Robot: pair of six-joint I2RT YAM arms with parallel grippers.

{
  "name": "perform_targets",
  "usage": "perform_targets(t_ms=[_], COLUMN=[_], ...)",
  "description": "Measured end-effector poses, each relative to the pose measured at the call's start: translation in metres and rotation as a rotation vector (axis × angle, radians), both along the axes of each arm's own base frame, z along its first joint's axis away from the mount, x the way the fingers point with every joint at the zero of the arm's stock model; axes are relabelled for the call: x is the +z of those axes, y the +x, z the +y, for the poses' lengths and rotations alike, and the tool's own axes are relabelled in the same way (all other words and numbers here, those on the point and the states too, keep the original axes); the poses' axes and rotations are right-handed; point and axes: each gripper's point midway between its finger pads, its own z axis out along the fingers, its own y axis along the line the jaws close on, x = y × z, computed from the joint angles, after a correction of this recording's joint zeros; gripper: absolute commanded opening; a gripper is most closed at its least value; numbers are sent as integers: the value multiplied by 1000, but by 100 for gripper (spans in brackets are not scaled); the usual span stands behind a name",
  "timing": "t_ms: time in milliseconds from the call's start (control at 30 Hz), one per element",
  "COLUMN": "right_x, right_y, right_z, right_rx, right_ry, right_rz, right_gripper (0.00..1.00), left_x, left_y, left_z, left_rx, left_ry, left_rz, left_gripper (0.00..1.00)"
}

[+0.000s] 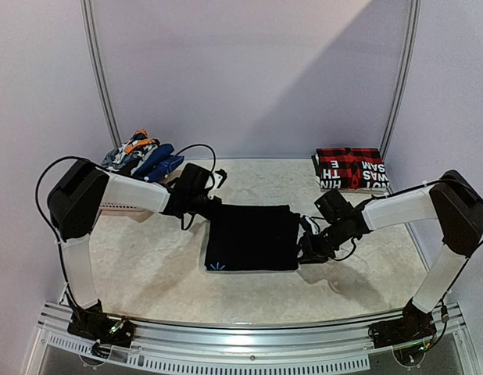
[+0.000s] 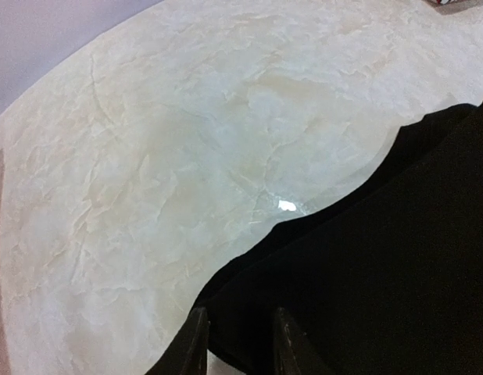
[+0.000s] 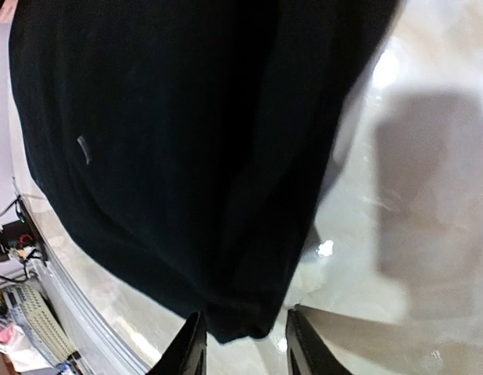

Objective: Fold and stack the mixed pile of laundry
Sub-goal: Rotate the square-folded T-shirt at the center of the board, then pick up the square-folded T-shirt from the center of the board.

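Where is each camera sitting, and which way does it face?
Top external: fixed above and behind the arm bases, looking down and forward over the table. It shows both arms, with the left claw and right claw flanking the black garment.
Left wrist: on the left arm, looking past its own fingers across the table at the garment's edge.
Right wrist: on the right arm, looking past its own fingers at the garment's corner.
Shared: all three views show the black garment and the table.
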Motion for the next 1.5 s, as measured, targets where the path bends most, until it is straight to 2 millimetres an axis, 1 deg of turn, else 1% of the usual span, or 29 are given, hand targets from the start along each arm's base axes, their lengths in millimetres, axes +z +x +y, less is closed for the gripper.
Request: perform_targets(t_ms=[67,133,233,300,333,400,467,533,567,667,767,900,1033,1100,1200,1300,1433,1500], right_x=[4,16,43,64,71,84,91,95,95,94,98,107,108,106,102,101,100,100], right_y=[-1,2,14,22,25,29,34,37,37,37,38,41,43,44,46,47,47,47], right_z=[-3,-3,0,1,1,-4,-11,-23,-31,-52,-69,-82,-96,-103,-111,-113,-114,-114], right_rx=[9,19,23,16,12,-4,-29,-63,-82,-138,-192,-245,-298,-324,-353,-363,-369,-371], right_ry=[-19,-21,-1,19,25,36,39,38,35,24,20,28,19,11,-1,-4,-7,-8], right_rz=[-3,-34,-115,-182,-203,-240,-267,-285,-288,-298,-321,-363,-383,-382,-379,-377,-376,-376], right_gripper=[42,45,48,50,51,52,54,57,59,70,77,87,94,97,98,99,99,99], left_x=[5,16,39,58,66,84,100,112,117,123,119,108,102,95,76,50,28,22], left_y=[-2,-3,-5,-12,-16,-27,-40,-54,-63,-87,-107,-130,-158,-173,-191,-204,-213,-214], left_z=[1,2,0,-3,-5,-14,-24,-33,-38,-51,-65,-78,-103,-115,-131,-139,-143,-144], left_rx=[2,2,-3,-12,-19,-40,-68,-97,-113,-168,-226,-302,-397,-449,-523,-581,-626,-636], left_ry=[10,19,31,46,53,64,70,79,86,109,133,172,198,216,270,332,384,397], left_rz=[-4,-25,-74,-108,-124,-163,-202,-234,-251,-284,-299,-302,-335,-347,-355,-344,-331,-327], left_gripper=[31,34,38,40,41,44,47,52,55,63,66,69,71,71,72,72,72,72])
